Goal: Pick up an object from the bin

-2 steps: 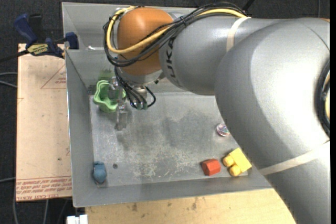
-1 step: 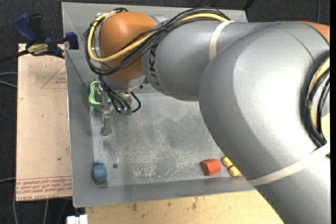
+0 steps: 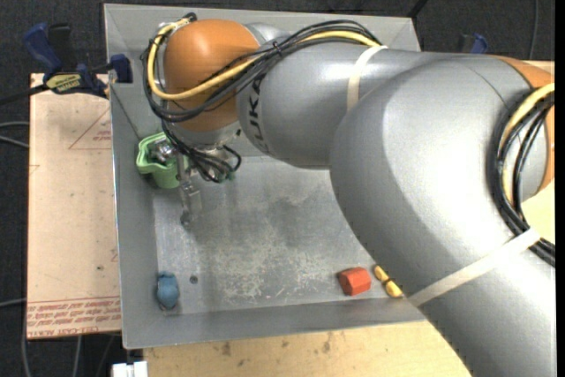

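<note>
So the grey metal bin is pretty sparse, and everything in it hugs an edge. A green curled plastic piece sits tucked against the left wall, and a small blue lumpy thing lies in the near left corner. An orange-red block sits by the near wall with a little yellow piece just beside it, half hidden under the arm. My guess is that's just what loose bits do in a tray with sloped sides: the walls catch them and the middle stays bare. The arm comes in from the right and sprawls across most of the bin. Its wrist, with the orange cover and looped cables, is bent over the far left part so the gripper points straight down. The fingers look pressed together into one thin grey blade with nothing between them. The tips are low over bare floor, just to the right of the green piece and a bit nearer the camera. That green piece is the closest candidate, but it's beside the gripper, not in it. If it's the target, being jammed against the wall probably makes it awkward to get the fingers around.
</note>
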Action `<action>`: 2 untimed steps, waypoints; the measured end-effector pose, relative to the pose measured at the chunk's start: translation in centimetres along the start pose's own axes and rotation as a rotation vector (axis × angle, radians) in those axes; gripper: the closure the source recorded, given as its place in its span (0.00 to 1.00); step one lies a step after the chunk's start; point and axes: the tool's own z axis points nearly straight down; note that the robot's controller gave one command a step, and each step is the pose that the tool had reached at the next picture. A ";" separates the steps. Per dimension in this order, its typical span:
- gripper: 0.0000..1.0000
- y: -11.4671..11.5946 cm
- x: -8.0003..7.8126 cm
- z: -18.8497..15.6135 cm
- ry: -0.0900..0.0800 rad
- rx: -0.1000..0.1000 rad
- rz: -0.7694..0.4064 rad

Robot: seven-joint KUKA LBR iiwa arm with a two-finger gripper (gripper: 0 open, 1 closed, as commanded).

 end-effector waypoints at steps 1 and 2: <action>0.00 0.0 0.0 0.0 0.000 -0.002 0.002; 1.00 0.0 -0.4 -0.5 -0.014 -0.004 0.002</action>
